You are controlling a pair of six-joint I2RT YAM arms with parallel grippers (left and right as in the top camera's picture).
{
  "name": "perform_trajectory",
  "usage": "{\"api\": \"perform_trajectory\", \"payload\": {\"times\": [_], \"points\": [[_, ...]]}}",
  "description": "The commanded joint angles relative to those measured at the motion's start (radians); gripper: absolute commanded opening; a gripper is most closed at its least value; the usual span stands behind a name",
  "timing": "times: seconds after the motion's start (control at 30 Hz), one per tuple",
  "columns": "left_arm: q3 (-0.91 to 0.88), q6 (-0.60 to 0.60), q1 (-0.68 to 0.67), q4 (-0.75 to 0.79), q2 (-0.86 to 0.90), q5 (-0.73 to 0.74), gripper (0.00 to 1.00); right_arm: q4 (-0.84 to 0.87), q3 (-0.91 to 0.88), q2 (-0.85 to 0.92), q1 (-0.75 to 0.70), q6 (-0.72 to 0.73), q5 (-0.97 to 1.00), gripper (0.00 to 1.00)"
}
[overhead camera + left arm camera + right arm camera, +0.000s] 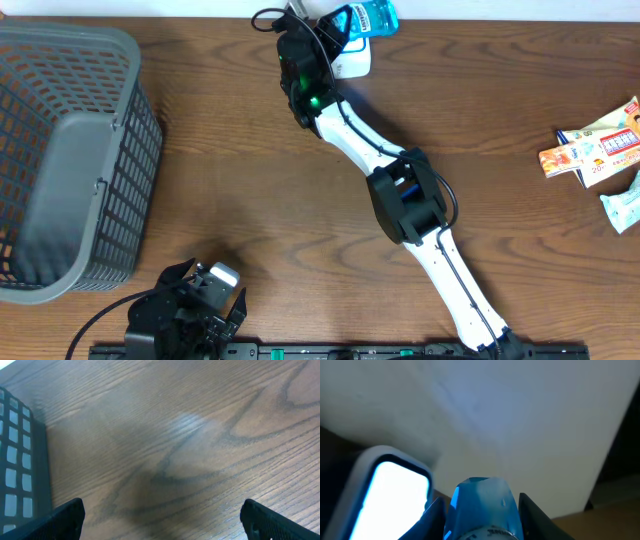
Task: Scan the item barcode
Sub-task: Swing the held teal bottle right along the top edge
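Observation:
My right gripper [338, 24] is at the table's far edge, shut on a clear blue bottle [373, 17] with a label round it. In the right wrist view the bottle [480, 502] fills the gap between my two dark fingers [436, 517], its end pointing away toward a pale wall. A white scanner [352, 60] sits just beside the bottle, and its lit window [395, 495] glows at the left. The barcode itself does not show. My left gripper [212, 290] rests near the front left edge, open [162, 514] over bare wood.
A grey mesh basket [70, 150] stands at the left; its wall [20, 460] is close to my left gripper. Several snack packets [595, 150] lie at the right edge. The right arm stretches diagonally across the middle of the table.

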Motion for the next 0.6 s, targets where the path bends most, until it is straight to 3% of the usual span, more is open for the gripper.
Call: {"api": "perform_trajectory", "payload": {"times": [0.0, 0.33, 0.57], "points": [[-0.003, 0.01, 0.004, -0.011, 0.0, -0.014, 0.99, 0.027, 0.035, 0.023, 0.021, 0.007, -0.089, 0.01], [-0.003, 0.01, 0.004, -0.011, 0.0, -0.013, 0.99, 0.029, 0.035, 0.043, 0.033, 0.063, -0.134, 0.01], [-0.003, 0.01, 0.004, -0.011, 0.0, -0.014, 0.99, 0.056, 0.035, 0.043, 0.031, 0.011, -0.101, 0.01]]}}
